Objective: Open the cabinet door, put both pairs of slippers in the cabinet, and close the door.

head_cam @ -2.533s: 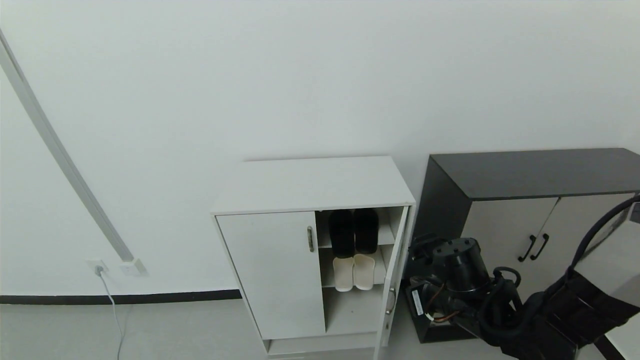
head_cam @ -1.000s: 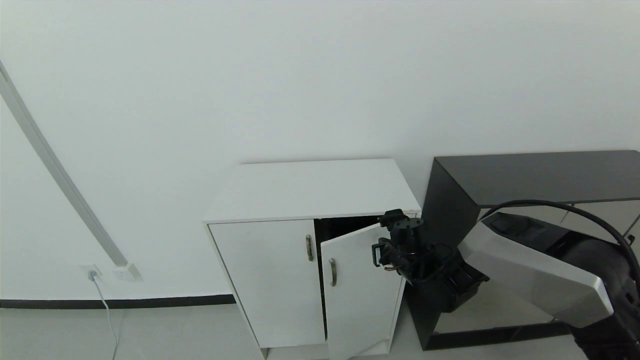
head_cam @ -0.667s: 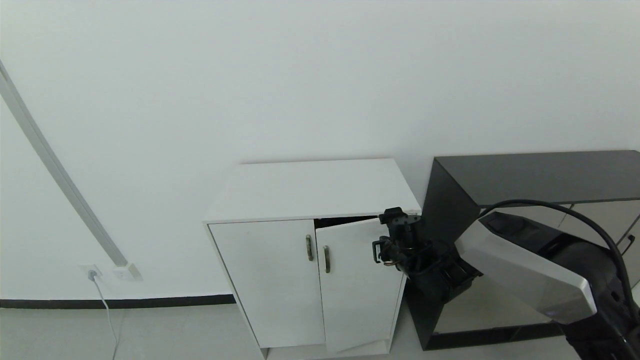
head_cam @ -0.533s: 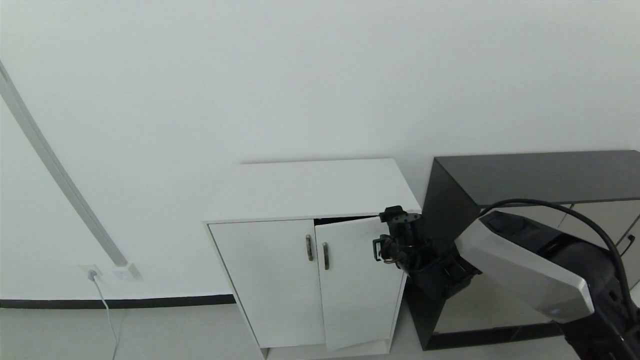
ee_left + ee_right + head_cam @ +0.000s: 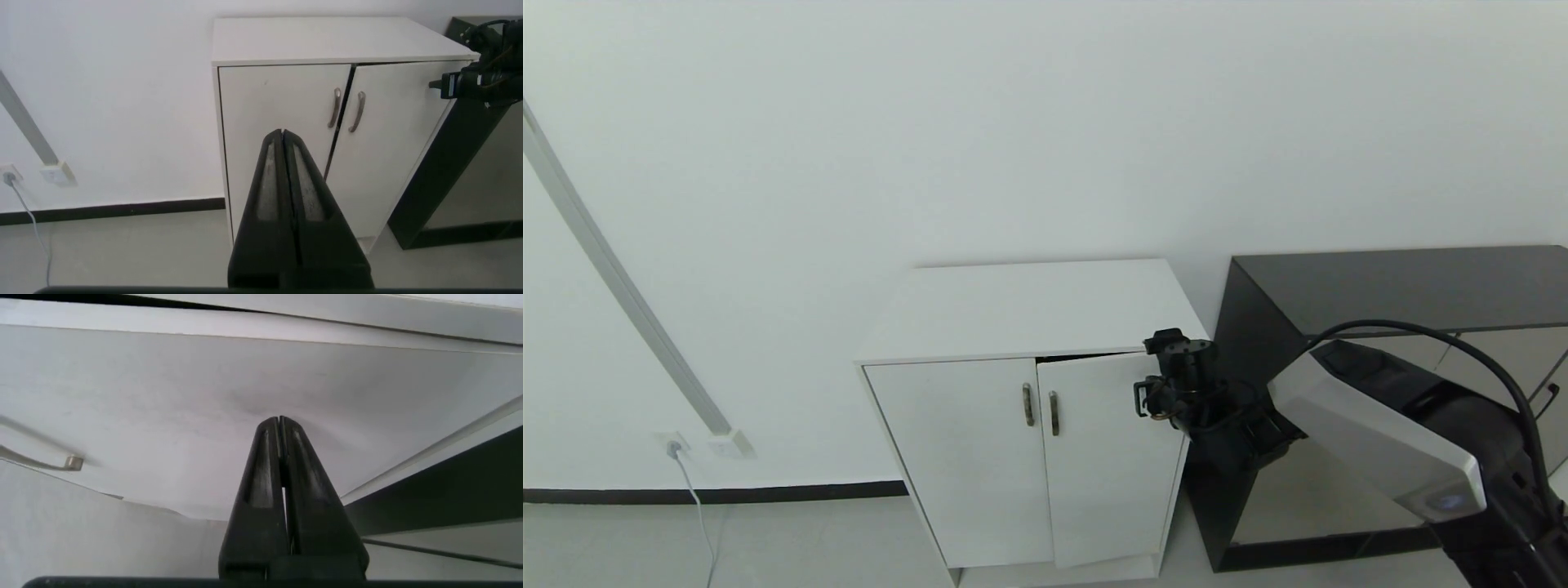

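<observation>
The white cabinet (image 5: 1029,310) stands against the wall with its left door (image 5: 956,457) flush. Its right door (image 5: 1107,465) is almost flush too, with a thin dark gap along its top edge. Two metal handles (image 5: 1054,412) sit side by side at the middle seam. My right gripper (image 5: 1147,398) is shut, and its fingertips (image 5: 282,425) rest against the upper outer part of the right door. My left gripper (image 5: 282,135) is shut on nothing and hangs well in front of the cabinet (image 5: 327,41), pointing at the left door. Both pairs of slippers are hidden behind the doors.
A dark cabinet (image 5: 1388,282) stands close beside the white one on its right. On the left wall a slanted conduit (image 5: 613,269) leads down to a socket with a cable (image 5: 674,447). Open floor lies to the left of the white cabinet.
The right door swung from wide open to almost flush, with my right gripper pressed against it. The black and white slippers seen on the shelves earlier are now covered.
</observation>
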Motion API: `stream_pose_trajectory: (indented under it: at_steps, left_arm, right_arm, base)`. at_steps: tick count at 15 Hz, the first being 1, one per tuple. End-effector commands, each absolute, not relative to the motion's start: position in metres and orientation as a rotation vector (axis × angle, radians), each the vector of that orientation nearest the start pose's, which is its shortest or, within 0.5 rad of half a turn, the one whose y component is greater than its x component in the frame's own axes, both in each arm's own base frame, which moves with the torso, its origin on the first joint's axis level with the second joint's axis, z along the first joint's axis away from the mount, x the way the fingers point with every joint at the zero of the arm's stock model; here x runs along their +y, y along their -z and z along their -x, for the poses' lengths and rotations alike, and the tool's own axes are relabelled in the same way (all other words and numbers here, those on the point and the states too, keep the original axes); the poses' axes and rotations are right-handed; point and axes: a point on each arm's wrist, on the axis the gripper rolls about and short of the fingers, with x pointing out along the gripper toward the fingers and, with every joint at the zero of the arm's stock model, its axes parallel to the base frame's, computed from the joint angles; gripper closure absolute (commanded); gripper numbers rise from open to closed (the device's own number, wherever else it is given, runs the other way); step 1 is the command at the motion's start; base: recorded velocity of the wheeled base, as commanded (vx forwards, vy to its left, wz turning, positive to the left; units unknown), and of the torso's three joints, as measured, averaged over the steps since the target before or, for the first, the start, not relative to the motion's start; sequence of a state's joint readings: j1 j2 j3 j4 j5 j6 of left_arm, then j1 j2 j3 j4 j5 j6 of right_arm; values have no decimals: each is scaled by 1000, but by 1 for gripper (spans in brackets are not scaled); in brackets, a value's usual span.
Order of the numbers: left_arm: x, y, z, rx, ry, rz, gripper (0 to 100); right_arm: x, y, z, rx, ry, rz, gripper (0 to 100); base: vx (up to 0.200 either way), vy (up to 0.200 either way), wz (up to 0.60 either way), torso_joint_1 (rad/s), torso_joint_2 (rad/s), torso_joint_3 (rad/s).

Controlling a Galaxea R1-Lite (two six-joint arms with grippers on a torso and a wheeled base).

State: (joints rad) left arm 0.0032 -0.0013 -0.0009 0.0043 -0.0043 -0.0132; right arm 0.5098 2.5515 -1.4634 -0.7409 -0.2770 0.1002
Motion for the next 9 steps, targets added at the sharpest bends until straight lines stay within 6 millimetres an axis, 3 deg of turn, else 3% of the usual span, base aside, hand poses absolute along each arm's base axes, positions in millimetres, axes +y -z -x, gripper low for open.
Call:
stream_pose_trajectory:
  at_steps: [1, 9]
  left_arm:
    - [0, -75, 23, 5, 2, 14, 100]
    - [0, -75, 23, 5, 2, 14, 100]
  right_arm:
    - [236, -11, -436, 327, -213, 33, 100]
    - [236, -11, -444, 323, -204, 30, 100]
  base:
    - [0, 0, 0, 0, 0, 0]
    - [0, 0, 0, 0, 0, 0]
